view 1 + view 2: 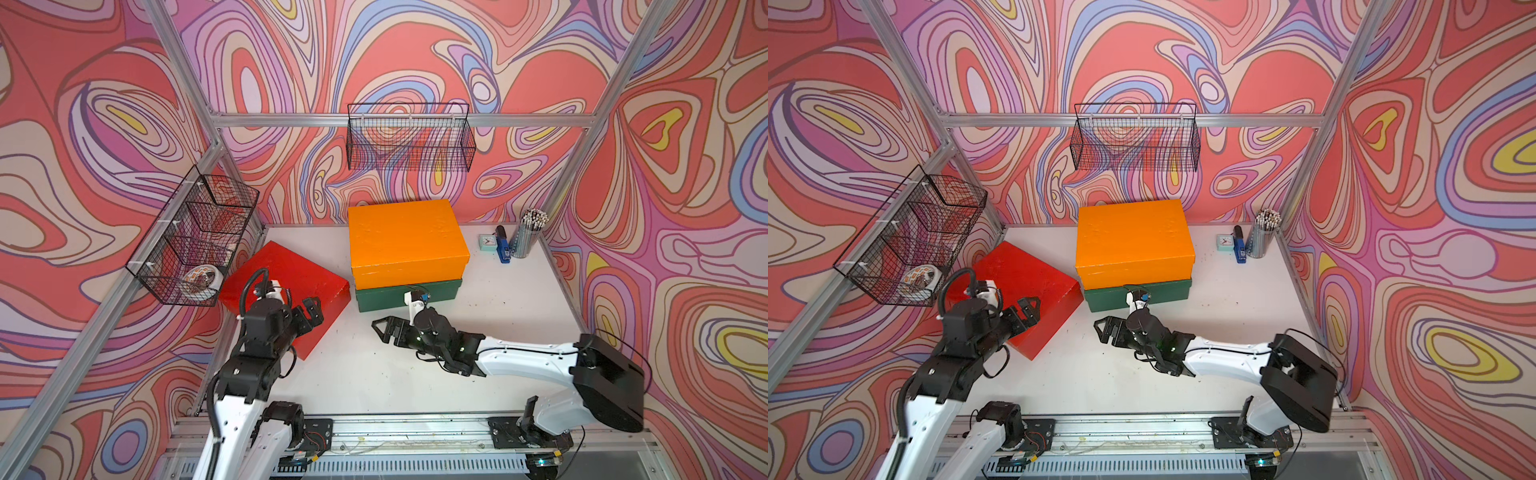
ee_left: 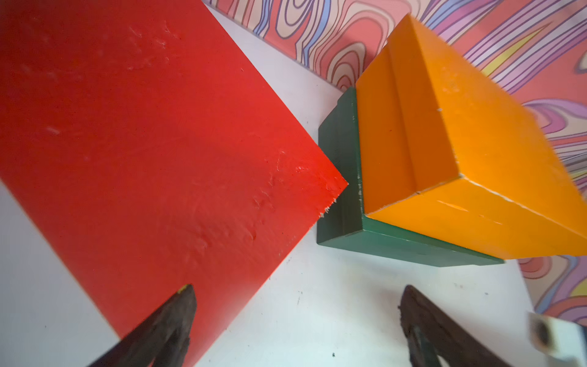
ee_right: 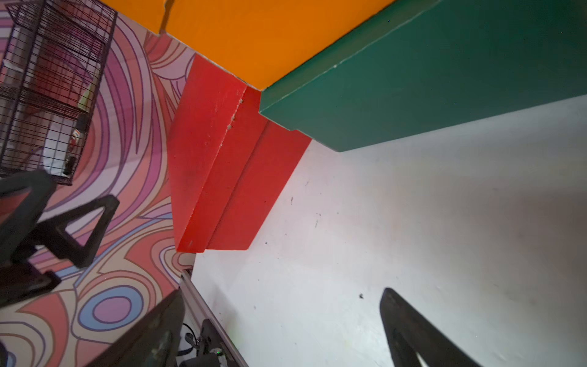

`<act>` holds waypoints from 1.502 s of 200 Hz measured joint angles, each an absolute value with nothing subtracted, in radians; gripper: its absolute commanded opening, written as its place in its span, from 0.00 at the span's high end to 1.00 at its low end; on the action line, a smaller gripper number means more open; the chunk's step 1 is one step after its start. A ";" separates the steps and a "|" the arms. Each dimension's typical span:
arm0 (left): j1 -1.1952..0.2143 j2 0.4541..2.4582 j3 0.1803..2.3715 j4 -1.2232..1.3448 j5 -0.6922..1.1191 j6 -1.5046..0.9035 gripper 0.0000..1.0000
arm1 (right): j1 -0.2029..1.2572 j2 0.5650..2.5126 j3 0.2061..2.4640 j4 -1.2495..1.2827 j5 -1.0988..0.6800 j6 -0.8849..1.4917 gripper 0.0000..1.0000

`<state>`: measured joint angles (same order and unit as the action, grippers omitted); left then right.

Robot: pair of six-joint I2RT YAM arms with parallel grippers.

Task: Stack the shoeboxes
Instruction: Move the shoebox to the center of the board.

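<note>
White tabletop (image 1: 498,316) is lying bare in front, orange shoebox (image 1: 405,239) is sitting on green shoebox (image 1: 386,299) by the back wall, red shoebox (image 1: 299,274) lying askew beside them, likely going on top next, left gripper (image 1: 311,309) hovering over its near corner, right gripper (image 1: 384,328) before the stack, both spread wide, holding nothing.

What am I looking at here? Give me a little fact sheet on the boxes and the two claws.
Stacked: orange box on green box
Loose: red box, on the table beside the stack, turned askew
Left gripper: open, empty, over the red box's near edge
Right gripper: open, empty, in front of the green box
Left to do: red box not yet stacked
</note>
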<state>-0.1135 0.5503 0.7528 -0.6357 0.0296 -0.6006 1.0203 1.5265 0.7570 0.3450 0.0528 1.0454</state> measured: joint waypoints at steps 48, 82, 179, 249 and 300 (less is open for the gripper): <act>-0.115 0.453 1.032 -0.866 0.099 -0.572 0.00 | 1.072 1.847 0.876 0.705 0.002 1.170 0.05; -0.114 0.439 1.112 -0.941 -0.001 -0.487 0.00 | 1.103 2.031 1.030 0.824 -0.037 1.216 0.04; -0.103 0.475 1.086 -1.008 0.023 -0.419 0.00 | 1.107 2.243 1.205 0.986 -0.042 1.297 0.07; -0.103 0.411 1.086 -1.011 0.000 -0.419 0.00 | 1.107 2.299 1.308 0.966 -0.041 1.320 0.13; -0.096 0.411 1.086 -1.011 0.000 -0.419 0.00 | 1.107 2.324 1.327 0.964 -0.042 1.327 0.16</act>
